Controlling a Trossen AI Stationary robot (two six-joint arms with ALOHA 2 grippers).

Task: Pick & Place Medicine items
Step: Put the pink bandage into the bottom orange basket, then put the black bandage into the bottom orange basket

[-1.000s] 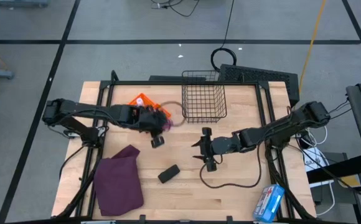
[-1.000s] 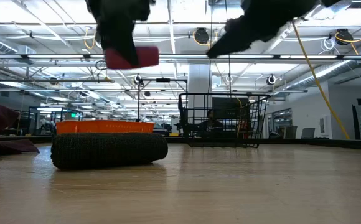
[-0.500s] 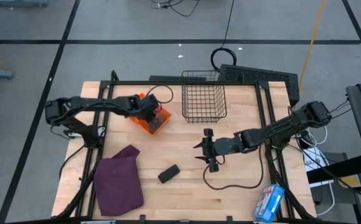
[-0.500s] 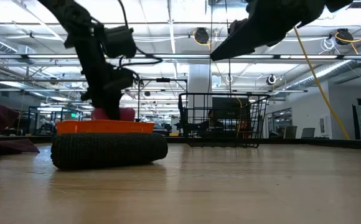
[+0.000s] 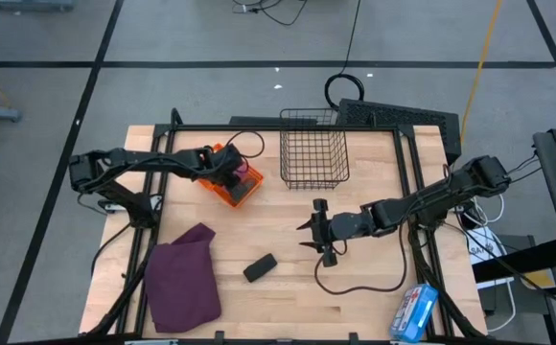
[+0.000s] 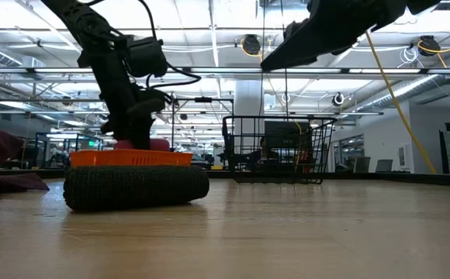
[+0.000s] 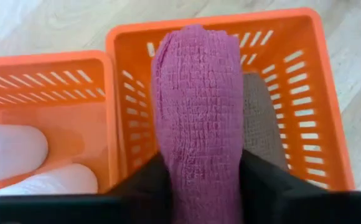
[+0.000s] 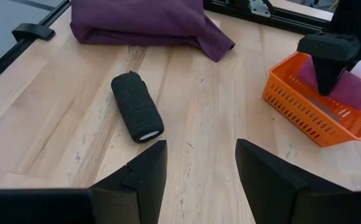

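Two white bottles [image 7: 12,152] in one compartment of the orange tray [image 5: 232,178]. Left gripper [image 7: 199,186] is in the neighbouring compartment, opening around a pink bandage roll [image 7: 196,106], a grey roll [image 7: 261,118] beside it. One black roll [image 5: 260,267] on the table. Wire basket [image 5: 312,147] looks empty. Right gripper [image 8: 196,165] hovers mid-table, fingers apart.

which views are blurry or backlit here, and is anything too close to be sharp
Left wrist view: the pink bandage roll in the left gripper and the white bottles in the orange tray sit very close and look soft. Low view: bright ceiling lights leave the arms as dark silhouettes. Right wrist view: the black roll is sharp, the right gripper slightly blurred.
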